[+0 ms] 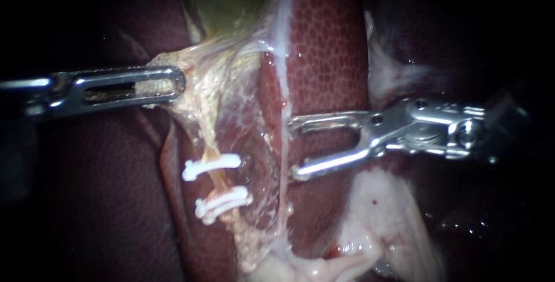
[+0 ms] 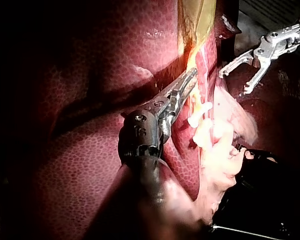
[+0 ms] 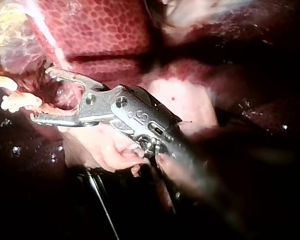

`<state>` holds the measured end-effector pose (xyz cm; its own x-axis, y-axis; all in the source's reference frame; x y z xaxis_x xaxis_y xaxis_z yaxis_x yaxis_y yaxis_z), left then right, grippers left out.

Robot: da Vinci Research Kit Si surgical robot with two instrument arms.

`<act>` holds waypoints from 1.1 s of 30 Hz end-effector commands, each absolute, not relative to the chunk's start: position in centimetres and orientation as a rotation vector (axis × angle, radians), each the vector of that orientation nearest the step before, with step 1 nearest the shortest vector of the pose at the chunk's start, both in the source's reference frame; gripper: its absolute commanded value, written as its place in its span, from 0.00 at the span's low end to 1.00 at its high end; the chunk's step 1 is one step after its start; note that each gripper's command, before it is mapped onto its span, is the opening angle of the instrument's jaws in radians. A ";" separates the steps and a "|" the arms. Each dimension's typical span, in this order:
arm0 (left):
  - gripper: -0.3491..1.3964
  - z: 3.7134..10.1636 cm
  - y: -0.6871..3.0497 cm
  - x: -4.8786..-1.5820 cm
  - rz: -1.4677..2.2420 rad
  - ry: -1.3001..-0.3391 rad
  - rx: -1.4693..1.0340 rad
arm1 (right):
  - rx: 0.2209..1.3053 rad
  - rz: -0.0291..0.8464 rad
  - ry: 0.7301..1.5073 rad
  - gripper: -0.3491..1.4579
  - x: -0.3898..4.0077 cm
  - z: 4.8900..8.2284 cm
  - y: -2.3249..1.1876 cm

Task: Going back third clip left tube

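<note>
Pale tissue [image 1: 193, 88] is being clenched by the left instrument [image 1: 173, 82]; the right instrument [image 1: 293, 148] is being held with jaws apart, empty, near the clipped left tube [image 1: 218, 182].

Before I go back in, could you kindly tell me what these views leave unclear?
Endoscope view: lower clip may be one or two; too small.
Endoscope view: the left instrument's pincer, shut on pale tissue, covers its own bite.
Left wrist view: clips melt into glare.
Right wrist view: the right instrument's blurred shaft hides what lies under it.
</note>
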<state>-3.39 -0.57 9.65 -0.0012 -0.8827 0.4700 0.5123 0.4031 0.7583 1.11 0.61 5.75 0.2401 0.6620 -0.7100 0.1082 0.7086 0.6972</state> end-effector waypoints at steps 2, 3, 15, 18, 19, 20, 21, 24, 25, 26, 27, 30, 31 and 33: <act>0.00 9.66 -0.57 -3.40 -1.150 -1.095 0.426 | 0.722 0.430 1.299 0.52 1.05 5.68 0.63; 0.00 9.66 -0.57 -3.40 -1.150 -1.095 0.426 | 0.719 0.428 1.303 0.52 1.02 5.65 0.63; 0.00 9.80 -0.56 -3.45 -1.149 -1.096 0.420 | 0.711 0.404 1.311 0.52 0.93 5.43 0.58; 0.00 9.90 -0.57 -3.53 -1.150 -1.100 0.413 | 0.712 0.403 1.311 0.52 0.91 5.43 0.58; 0.00 9.94 -0.57 -3.55 -1.149 -1.098 0.411 | 0.712 0.403 1.311 0.52 0.90 5.43 0.57; 0.00 9.97 -0.57 -3.58 -1.148 -1.095 0.412 | 0.712 0.403 1.312 0.52 0.89 5.43 0.57; 0.00 10.01 -0.57 -3.61 -1.147 -1.092 0.410 | 0.713 0.402 1.312 0.52 0.88 5.42 0.57; 0.00 10.12 -0.58 -3.72 -1.141 -1.086 0.415 | 0.713 0.401 1.312 0.52 0.85 5.42 0.57; 0.00 10.16 -0.58 -3.76 -1.137 -1.081 0.418 | 0.714 0.401 1.312 0.52 0.85 5.42 0.57; 0.00 10.19 -0.58 -3.80 -1.136 -1.079 0.418 | 0.710 0.396 1.313 0.52 0.84 5.42 0.56; 0.00 10.22 -0.59 -3.84 -1.133 -1.077 0.422 | 0.710 0.395 1.313 0.52 0.83 5.42 0.56; 0.00 10.30 -0.60 -3.96 -1.128 -1.073 0.426 | 0.710 0.395 1.313 0.52 0.82 5.41 0.56; 0.00 10.31 -0.60 -4.00 -1.126 -1.071 0.427 | 0.711 0.395 1.313 0.52 0.82 5.40 0.55; 0.00 10.35 -0.61 -4.06 -1.123 -1.066 0.430 | 0.707 0.390 1.315 0.52 0.82 5.39 0.55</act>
